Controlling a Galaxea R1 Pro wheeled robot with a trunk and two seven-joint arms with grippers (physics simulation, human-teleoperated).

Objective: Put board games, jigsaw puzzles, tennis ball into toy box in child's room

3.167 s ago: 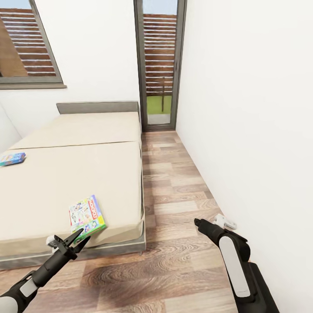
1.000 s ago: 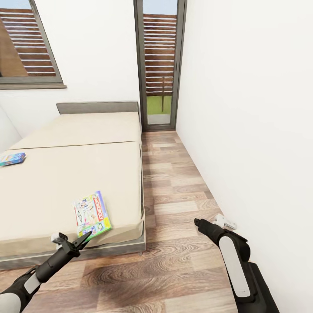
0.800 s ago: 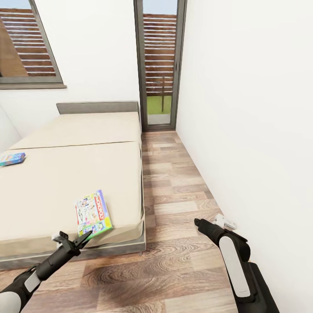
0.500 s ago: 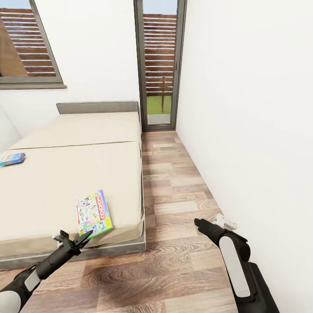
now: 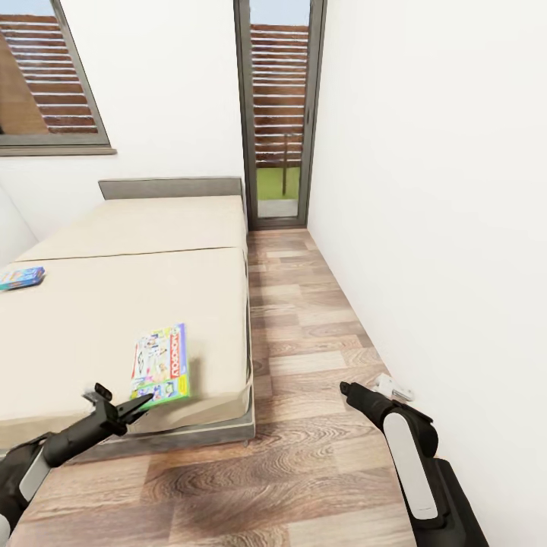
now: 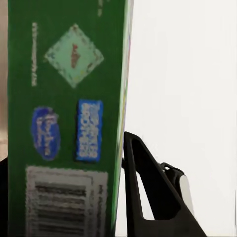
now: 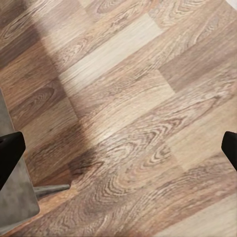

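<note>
My left gripper [image 5: 139, 403] is shut on the near edge of a white board game [image 5: 160, 363] with multicoloured edges. The box is tilted up off the near corner of the bed [image 5: 114, 304]. In the left wrist view the box's green narrow side faces the camera, between the black fingers [image 6: 148, 192]. A small teal-blue board game [image 5: 20, 276] lies flat at the bed's far left edge. My right gripper [image 5: 348, 390] hangs open over the wood floor, its fingertips [image 7: 10, 153] far apart with nothing between them. The table and toy box are out of view.
A strip of wood-plank floor [image 5: 319, 334] runs between the bed and the white wall [image 5: 441, 228] on the right. It leads to a tall glass door [image 5: 277, 114]. The bed's dark grey frame [image 5: 213, 433] lies just in front of my left arm.
The left gripper went from open at the box's edge to shut on it. It then drew back leftward, and the box turned and tipped up off the mattress. The right arm stayed still.
</note>
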